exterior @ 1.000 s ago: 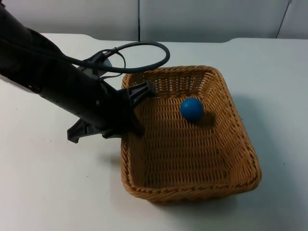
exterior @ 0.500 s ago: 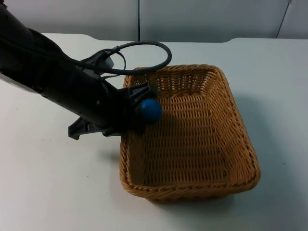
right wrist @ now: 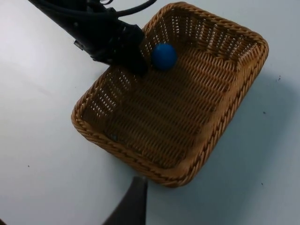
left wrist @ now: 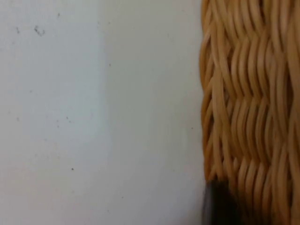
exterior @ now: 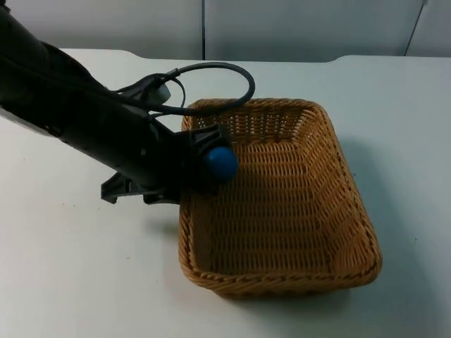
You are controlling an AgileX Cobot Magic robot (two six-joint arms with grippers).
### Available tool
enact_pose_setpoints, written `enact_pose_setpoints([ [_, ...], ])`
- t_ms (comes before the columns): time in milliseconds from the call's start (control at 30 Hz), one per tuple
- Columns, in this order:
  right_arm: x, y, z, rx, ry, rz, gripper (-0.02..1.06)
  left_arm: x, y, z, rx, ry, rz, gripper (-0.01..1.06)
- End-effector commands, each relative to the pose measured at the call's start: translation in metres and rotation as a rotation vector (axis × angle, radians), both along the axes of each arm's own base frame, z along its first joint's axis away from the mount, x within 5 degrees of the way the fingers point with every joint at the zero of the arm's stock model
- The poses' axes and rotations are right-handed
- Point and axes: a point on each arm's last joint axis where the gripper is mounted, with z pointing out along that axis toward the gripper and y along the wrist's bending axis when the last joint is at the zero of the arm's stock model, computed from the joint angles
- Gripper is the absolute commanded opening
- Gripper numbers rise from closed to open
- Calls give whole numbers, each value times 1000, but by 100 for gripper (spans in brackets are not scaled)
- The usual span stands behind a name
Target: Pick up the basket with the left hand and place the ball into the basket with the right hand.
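Your left gripper (exterior: 201, 158) jaws are opening at the wicker basket (exterior: 282, 204) wall; right jaws: you cannot tell
You see the blue ball (exterior: 221, 163) inside the basket, right against the opening jaws; the basket sits on the white table (exterior: 70, 267); the right gripper (right wrist: 133, 206) hovers well above it

A blue ball (exterior: 222, 163) lies inside the rectangular wicker basket (exterior: 331, 204), against its left wall.
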Motion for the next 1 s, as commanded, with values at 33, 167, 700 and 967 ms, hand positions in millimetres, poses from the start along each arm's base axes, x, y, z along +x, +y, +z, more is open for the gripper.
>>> enact_pose_setpoints([
  [33,0,-1,-2,-12,-7,1,92,-5,-6,1,-29,13,-52,69],
  [167,0,-1,-2,-17,-11,0,92,-9,-9,8,-73,22,-112,81],
  [700,1,-2,-1,-30,-26,2,92,-28,5,142,-10,-344,-256,81],
  [967,2,-1,0,-25,-47,4,92,-51,23,193,86,-452,-261,81],
])
